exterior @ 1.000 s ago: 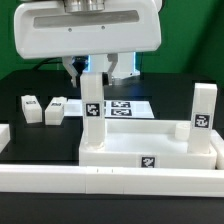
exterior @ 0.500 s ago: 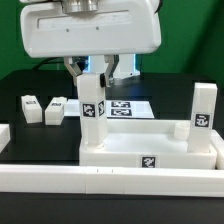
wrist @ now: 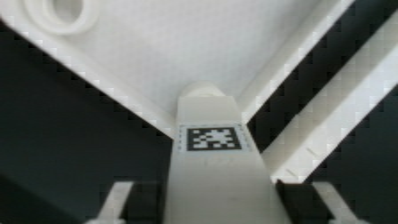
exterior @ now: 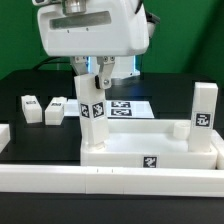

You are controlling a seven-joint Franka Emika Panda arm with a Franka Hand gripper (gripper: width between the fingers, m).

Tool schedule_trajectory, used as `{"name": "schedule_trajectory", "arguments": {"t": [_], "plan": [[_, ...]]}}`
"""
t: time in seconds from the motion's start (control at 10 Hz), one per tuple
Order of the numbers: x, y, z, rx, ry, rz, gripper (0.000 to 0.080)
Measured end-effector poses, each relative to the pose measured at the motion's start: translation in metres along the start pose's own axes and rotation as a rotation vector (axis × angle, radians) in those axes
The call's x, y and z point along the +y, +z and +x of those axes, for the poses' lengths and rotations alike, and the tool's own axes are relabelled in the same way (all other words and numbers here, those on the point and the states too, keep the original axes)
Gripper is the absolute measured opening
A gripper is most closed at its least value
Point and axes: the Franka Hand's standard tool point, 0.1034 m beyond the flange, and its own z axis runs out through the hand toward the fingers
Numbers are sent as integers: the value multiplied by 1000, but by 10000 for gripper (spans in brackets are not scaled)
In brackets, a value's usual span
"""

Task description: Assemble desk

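The white tabletop (exterior: 150,152) lies rim-up by the front rail. One white leg (exterior: 93,115) stands in its corner on the exterior view's left, and another leg (exterior: 204,112) stands upright at its right end. My gripper (exterior: 92,70) is shut on the top of the left leg. In the wrist view the tagged leg (wrist: 214,150) runs between my fingers (wrist: 121,200), with my gripper (wrist: 217,208) closed on its sides and the tabletop (wrist: 178,50) beyond. Two loose legs (exterior: 31,107) (exterior: 57,108) lie on the black table at the left.
The marker board (exterior: 127,107) lies flat behind the tabletop. A long white rail (exterior: 110,181) runs along the front, and another rail piece (exterior: 4,136) sits at the left edge. A hole (wrist: 59,12) shows in the tabletop in the wrist view.
The arm's white housing has turned. The held leg's top has leaned slightly left. Other parts have not moved.
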Motion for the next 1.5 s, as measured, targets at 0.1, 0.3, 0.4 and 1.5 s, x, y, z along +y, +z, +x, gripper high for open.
{"name": "schedule_trajectory", "arguments": {"t": [0.1, 0.3, 0.4, 1.5], "plan": [[-1, 0, -2, -1, 63, 0, 290], [-4, 1, -5, -3, 273, 1, 290], [-4, 1, -5, -4, 292, 2, 290], [-7, -1, -4, 2, -512, -2, 649]]}}
